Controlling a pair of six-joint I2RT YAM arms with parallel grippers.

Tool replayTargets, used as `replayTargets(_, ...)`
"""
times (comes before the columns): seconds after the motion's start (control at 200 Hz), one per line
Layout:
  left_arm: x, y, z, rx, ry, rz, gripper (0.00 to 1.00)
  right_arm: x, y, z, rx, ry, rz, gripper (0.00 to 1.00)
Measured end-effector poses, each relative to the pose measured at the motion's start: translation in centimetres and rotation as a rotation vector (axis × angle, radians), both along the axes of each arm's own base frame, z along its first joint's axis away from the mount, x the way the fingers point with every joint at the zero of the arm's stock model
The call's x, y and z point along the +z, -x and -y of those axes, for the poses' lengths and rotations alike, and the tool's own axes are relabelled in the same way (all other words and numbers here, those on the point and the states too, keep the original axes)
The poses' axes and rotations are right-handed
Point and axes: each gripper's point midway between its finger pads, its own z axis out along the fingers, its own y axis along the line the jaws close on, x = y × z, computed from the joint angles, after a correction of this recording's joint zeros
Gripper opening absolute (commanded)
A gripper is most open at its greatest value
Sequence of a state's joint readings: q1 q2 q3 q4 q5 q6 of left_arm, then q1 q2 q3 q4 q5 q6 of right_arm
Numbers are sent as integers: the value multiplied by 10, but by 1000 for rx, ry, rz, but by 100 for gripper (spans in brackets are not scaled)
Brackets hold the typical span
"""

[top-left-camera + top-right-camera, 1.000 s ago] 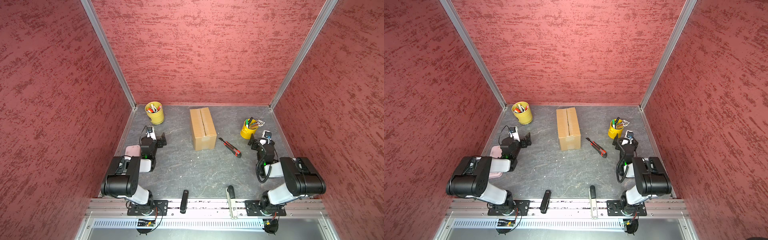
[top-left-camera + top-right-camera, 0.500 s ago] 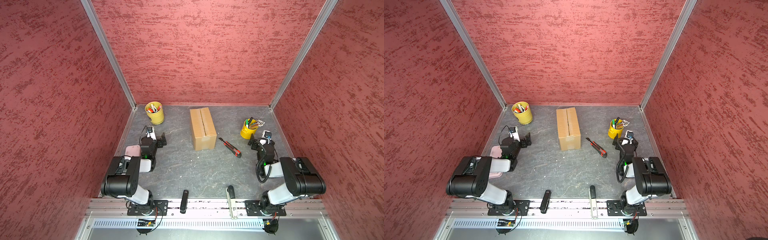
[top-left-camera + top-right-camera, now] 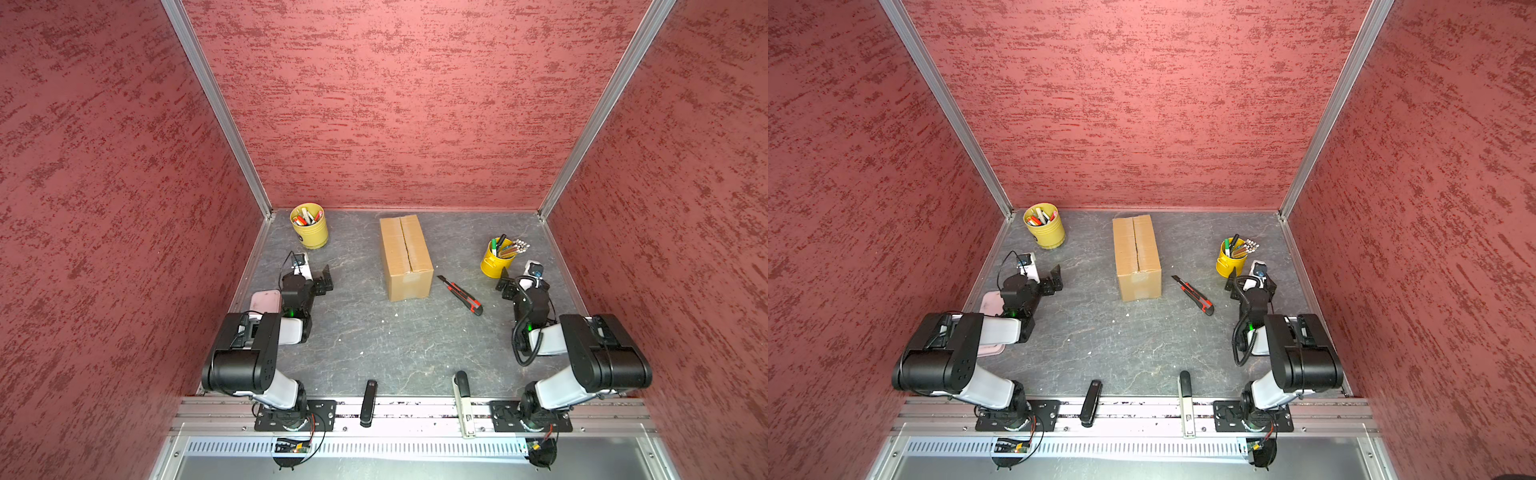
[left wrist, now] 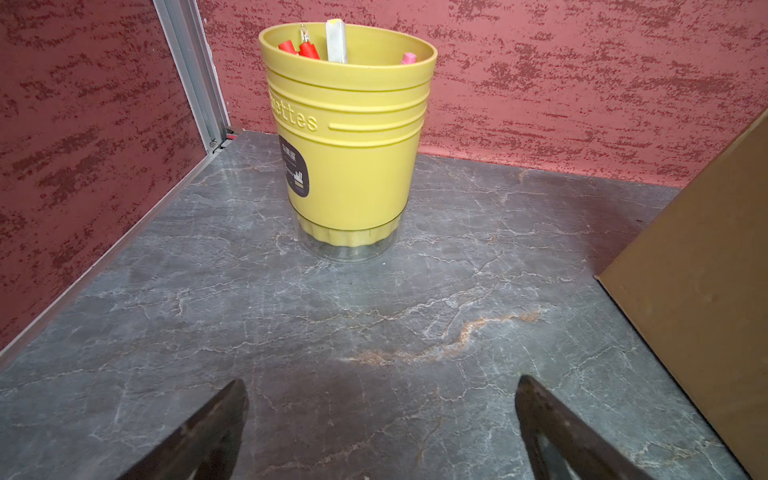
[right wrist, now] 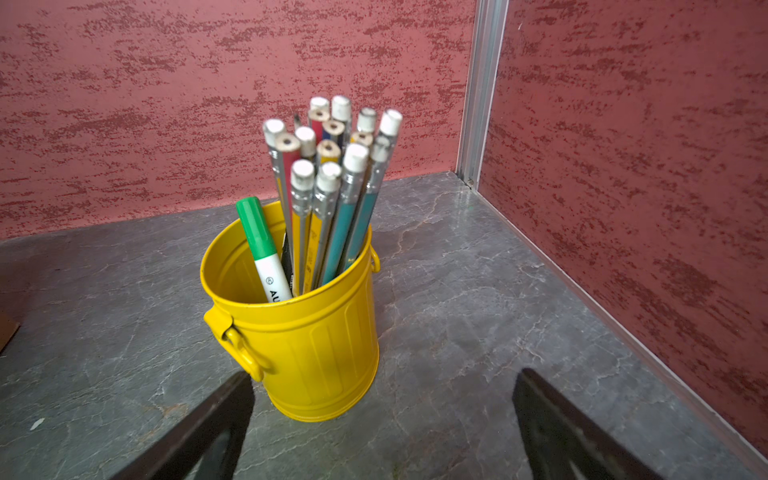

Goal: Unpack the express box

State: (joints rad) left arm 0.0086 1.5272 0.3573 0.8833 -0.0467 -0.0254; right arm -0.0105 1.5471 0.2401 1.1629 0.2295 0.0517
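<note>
Brown express box [image 3: 405, 253] between left end effector [image 4: 381, 380] and right end effector [image 5: 384, 372], both spread, empty.

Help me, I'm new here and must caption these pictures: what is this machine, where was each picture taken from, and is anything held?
It is two robot arms, the left arm and the right arm, mounted at the near edge of a grey table with red walls. Two pictures look down from overhead and are nearly alike. The other two come from a camera on each wrist. On the table: a closed cardboard box, a utility knife beside it, a yellow cup of markers near the left arm, a yellow pail of pencils near the right. A pink tray lies partly under the left arm. The left fingers and the right fingers stand wide open and hold nothing.
</note>
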Motion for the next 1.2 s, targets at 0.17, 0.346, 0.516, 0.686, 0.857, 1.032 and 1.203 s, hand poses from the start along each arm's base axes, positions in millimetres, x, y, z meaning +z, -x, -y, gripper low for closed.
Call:
replayTargets(0.17, 0, 0, 0, 0, 0, 0, 99, 0, 0, 0, 0, 0, 0, 99)
replayTargets(0.346, 0, 0, 0, 0, 0, 0, 100, 0, 0, 0, 0, 0, 0, 99)
replayTargets(0.516, 0, 0, -1, 2, 0, 0, 99, 3, -1, -5, 31, 11, 2, 99)
replayTargets(0.686, 17, 2, -3, 13, -2, -2, 99, 44, 6, -16, 90, 14, 74, 99)
replayTargets(0.857, 79, 3, -9, 47, 75, 80, 99, 97, 16, -30, 154, -43, 121, 99)
replayTargets(1.032, 94, 23, -32, 138, 308, 97, 99, 133, 36, -57, 244, -133, 95, 99)
replayTargets(1.203, 75, 34, -19, 123, 411, -11, 99, 141, 37, -76, 276, -271, -56, 99)
